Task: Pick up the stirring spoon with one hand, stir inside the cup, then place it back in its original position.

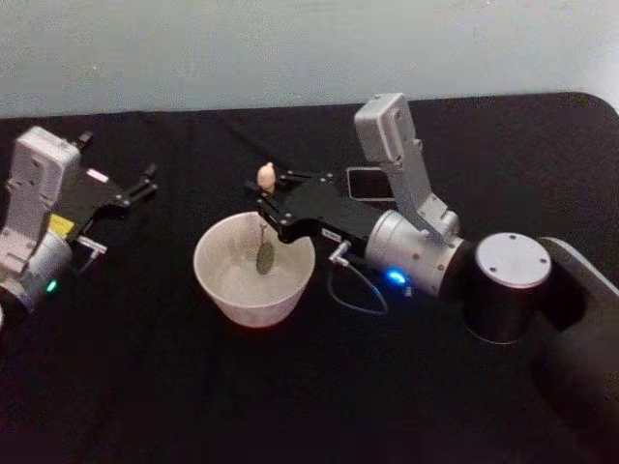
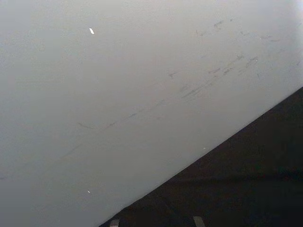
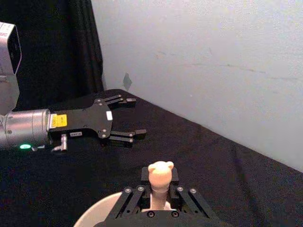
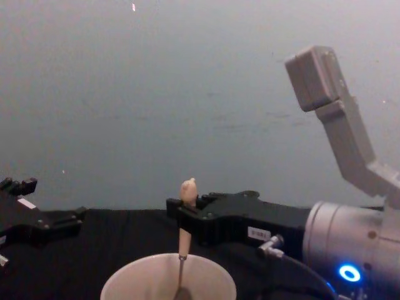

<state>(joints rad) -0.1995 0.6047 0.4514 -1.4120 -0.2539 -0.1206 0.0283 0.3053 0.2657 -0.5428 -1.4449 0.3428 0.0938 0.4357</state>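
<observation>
We see our right gripper point(image 1: 267, 199) reaching in from the right over the black worktop point(image 1: 174, 396), with its fingers clamped on the pale handle of the stirring spoon point(image 1: 264, 253). The spoon hangs close to upright: its rounded knob stands just above the fingers, and the thin dark shaft runs down into the cup point(image 1: 253, 302), where the small dark bowl sits low inside, nearer the right part of the rim. From the chest view we see the same hold from the side, the right gripper point(image 4: 179, 214) level above the cup point(image 4: 220, 279) and the spoon point(image 4: 183, 240) dropping past the rim. The cup stands on the worktop near the middle. Behind the right arm we make out a dark square holder point(image 1: 367, 182). Our left gripper point(image 1: 145, 185) is at the left of the worktop, well apart from the cup, its fingers spread apart.
</observation>
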